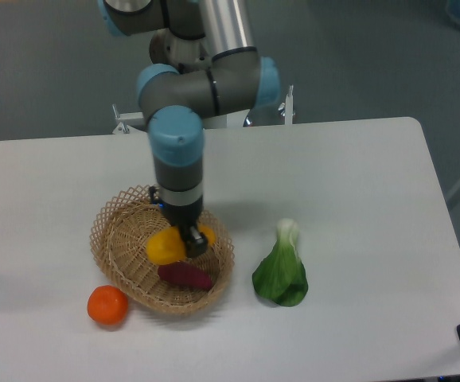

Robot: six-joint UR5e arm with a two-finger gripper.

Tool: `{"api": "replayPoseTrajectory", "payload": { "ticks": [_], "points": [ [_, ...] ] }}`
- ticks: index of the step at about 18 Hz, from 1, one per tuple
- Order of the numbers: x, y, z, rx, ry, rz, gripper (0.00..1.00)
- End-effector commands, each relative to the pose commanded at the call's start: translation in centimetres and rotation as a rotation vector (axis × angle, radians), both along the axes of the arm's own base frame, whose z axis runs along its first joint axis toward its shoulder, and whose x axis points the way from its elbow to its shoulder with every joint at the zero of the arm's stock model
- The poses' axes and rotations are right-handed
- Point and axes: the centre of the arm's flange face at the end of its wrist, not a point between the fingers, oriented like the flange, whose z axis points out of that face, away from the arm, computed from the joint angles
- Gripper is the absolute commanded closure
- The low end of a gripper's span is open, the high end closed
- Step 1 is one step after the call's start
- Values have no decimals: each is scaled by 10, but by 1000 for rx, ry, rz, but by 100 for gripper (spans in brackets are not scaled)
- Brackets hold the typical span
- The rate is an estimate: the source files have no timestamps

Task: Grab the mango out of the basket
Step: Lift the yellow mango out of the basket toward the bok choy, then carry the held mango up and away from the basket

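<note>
The mango sits clamped in the gripper, over the basket interior. A purple sweet potato lies just below the gripper, an orange lower left, a bok choy to its right on the surface

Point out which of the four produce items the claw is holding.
The smooth yellow-orange mango, gripped over the tan wicker basket. The purple sweet potato, round orange fruit and green leafy vegetable lie untouched.

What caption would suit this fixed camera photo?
Robot gripper shut on a mango over a wicker basket holding a sweet potato.
</note>
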Motion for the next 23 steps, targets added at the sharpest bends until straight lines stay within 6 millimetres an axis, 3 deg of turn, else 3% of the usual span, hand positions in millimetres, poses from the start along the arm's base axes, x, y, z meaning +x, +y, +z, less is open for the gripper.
{"api": "replayPoseTrajectory", "payload": {
  "ticks": [11,18,23],
  "points": [
    [-114,-48,47,12,10,170,67],
    [-163,-71,47,8,17,224,66],
    [-198,-105,39,-20,38,126,65]
  ]
}}
